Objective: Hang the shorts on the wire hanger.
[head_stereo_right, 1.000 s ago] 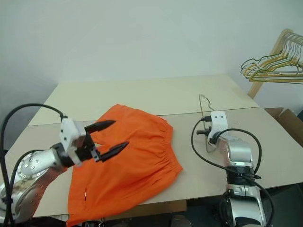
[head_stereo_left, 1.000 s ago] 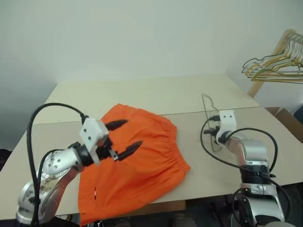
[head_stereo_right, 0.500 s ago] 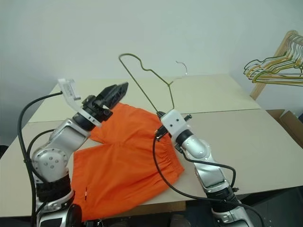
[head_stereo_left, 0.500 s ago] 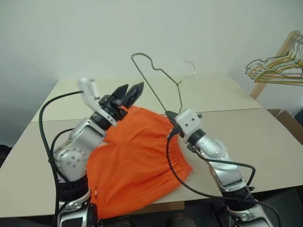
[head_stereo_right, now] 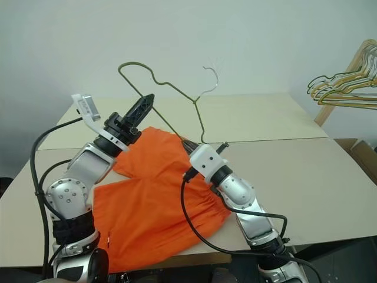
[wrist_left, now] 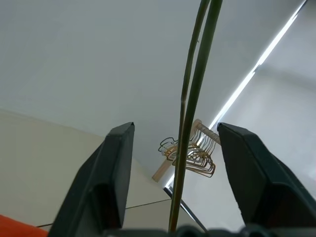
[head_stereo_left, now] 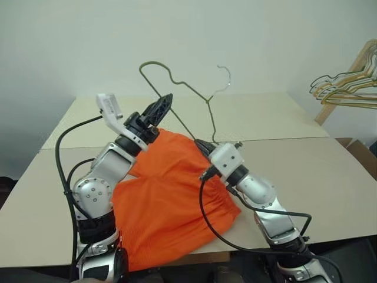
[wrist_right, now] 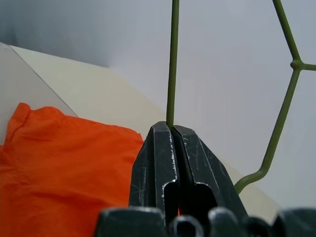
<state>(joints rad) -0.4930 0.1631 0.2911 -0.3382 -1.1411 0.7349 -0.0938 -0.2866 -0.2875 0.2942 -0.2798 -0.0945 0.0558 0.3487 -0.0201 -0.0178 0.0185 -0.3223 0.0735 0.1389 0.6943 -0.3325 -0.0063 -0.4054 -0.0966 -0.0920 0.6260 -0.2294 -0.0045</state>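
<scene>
A thin grey-green wire hanger (head_stereo_left: 177, 94) stands raised in the air above a pair of bright orange shorts (head_stereo_left: 168, 200), which lie spread flat on a pale desk (head_stereo_left: 306, 171). The landmark here is the hanger. The right pincer (wrist_right: 172, 129) is clenched on one straight run of the hanger's wire, gripping it from below so the frame rises up and away from the fingers, its long side slanting upward to the robot's left and its small hook (head_stereo_left: 224, 75) at the top right. The left pincer (head_stereo_left: 163, 105) sits just under the hanger's upper left bend, with its two fingers part open and the wire passing between them; in the left wrist view the wire runs up the gap without clearly touching either finger (wrist_left: 114, 177), so it brackets the wire rather than grasping it. The shorts lie below the hanger, under both arms, with the gathered waistband nearest the right arm. Judging from this, the left pincer is placed to close on the wire and steady the frame, and the shorts are not yet hung.
</scene>
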